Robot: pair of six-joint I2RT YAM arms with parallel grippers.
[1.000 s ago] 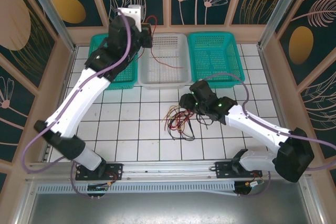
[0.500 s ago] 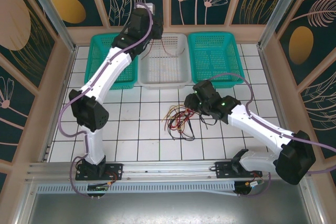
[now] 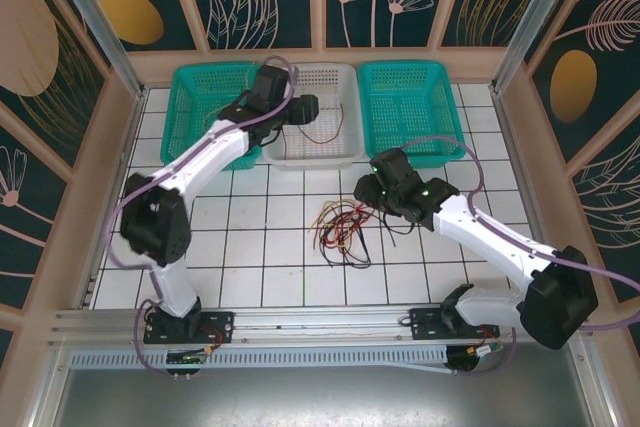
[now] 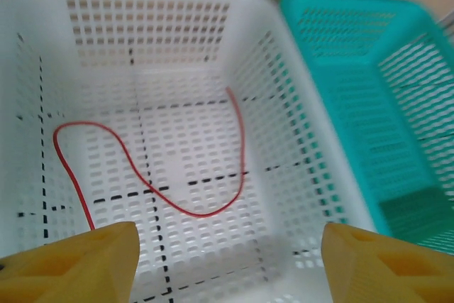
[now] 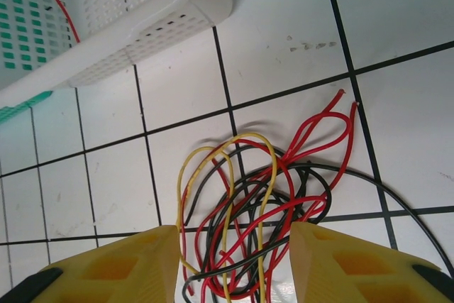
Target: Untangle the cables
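One red cable (image 3: 322, 134) lies loose in a loop on the floor of the white basket (image 3: 310, 159). My left gripper (image 3: 307, 111) hovers over that basket. In the left wrist view its yellow fingers (image 4: 78, 264) stand wide apart and open, with nothing between them. The red cable (image 4: 152, 186) rests below on the white basket (image 4: 284, 104). The other cables (image 3: 340, 230), red, yellow and black, lie tangled on the white tiles. My right gripper (image 3: 366, 194) is open just beside and above the pile. In the right wrist view the tangle (image 5: 262, 218) runs between its spread fingers (image 5: 106, 271).
Teal baskets stand on either side of the white one, the left teal basket (image 3: 195, 117) and the right teal basket (image 3: 410, 107). A black cable end (image 5: 397, 211) trails right of the pile. Walls enclose the tiled floor on three sides.
The left arm came down from above the back wall to the white basket and its gripper opened, leaving the red cable in the basket. The right arm barely moved.
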